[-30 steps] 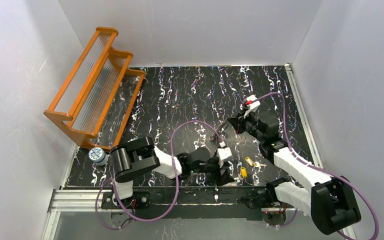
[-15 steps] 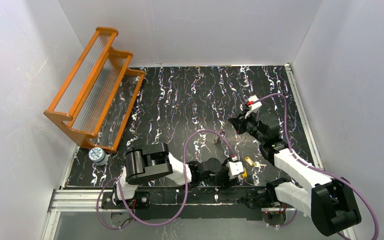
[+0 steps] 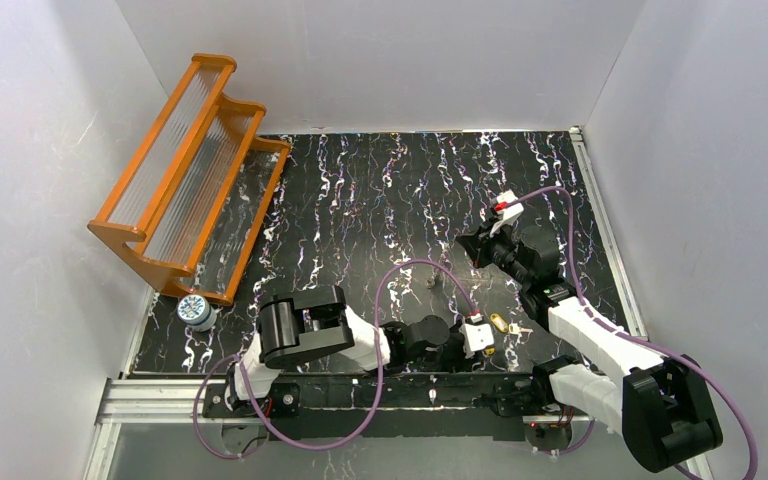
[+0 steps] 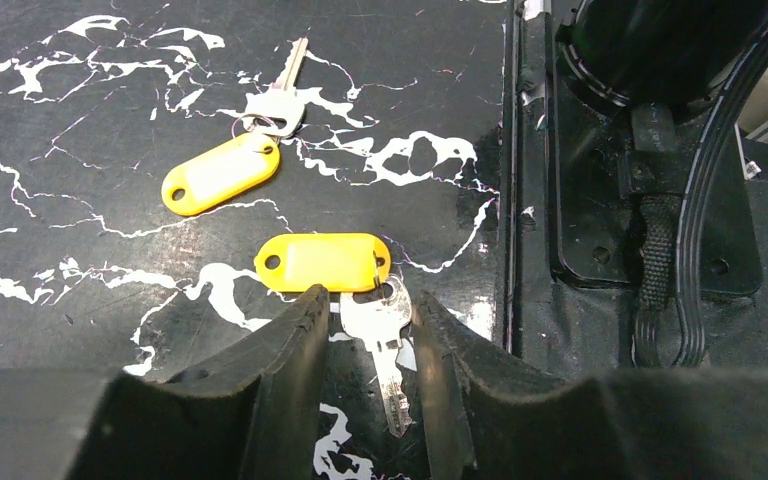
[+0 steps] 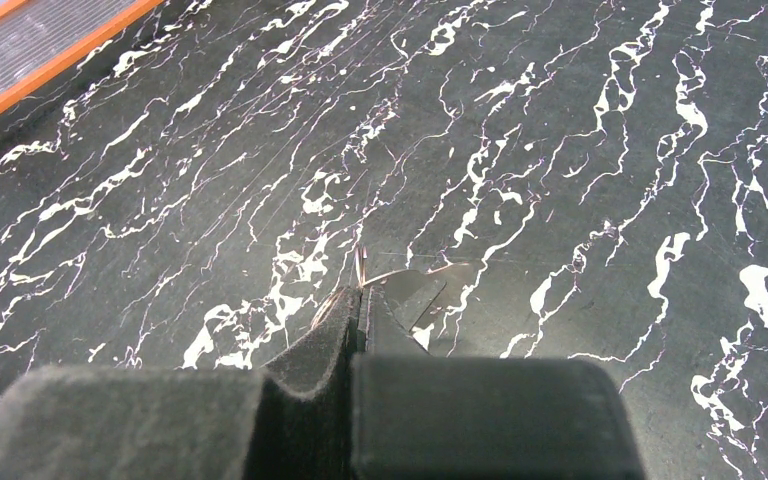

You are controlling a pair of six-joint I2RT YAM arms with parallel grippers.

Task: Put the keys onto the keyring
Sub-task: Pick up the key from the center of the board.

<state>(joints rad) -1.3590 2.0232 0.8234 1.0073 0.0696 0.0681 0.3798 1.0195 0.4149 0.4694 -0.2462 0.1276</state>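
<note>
Two keys lie near the front edge of the table, each a silver blade on a yellow tag. My left gripper (image 4: pixel 370 300) is low over the near key (image 4: pixel 388 345), jaws open, one finger on each side of its silver head. Its tag (image 4: pixel 325 262) lies just beyond the fingertips. The far key (image 4: pixel 278 98) and its tag (image 4: pixel 220 175) lie further out. From above, the left gripper (image 3: pixel 485 345) covers the near key, and the far key (image 3: pixel 501 322) shows beside it. My right gripper (image 5: pixel 362 292) is shut on the keyring (image 5: pixel 360 262), a thin wire loop, above mid-table (image 3: pixel 448 264).
An orange rack (image 3: pixel 185 175) stands at the back left, with a small round white-and-blue container (image 3: pixel 195 310) at its foot. The right arm's black base (image 4: pixel 650 150) sits just right of the keys. A metal rail (image 3: pixel 160 395) runs along the near edge.
My left arm has swung right along the front edge to the keys, and its jaws have narrowed around the near key. The right arm has barely moved.
</note>
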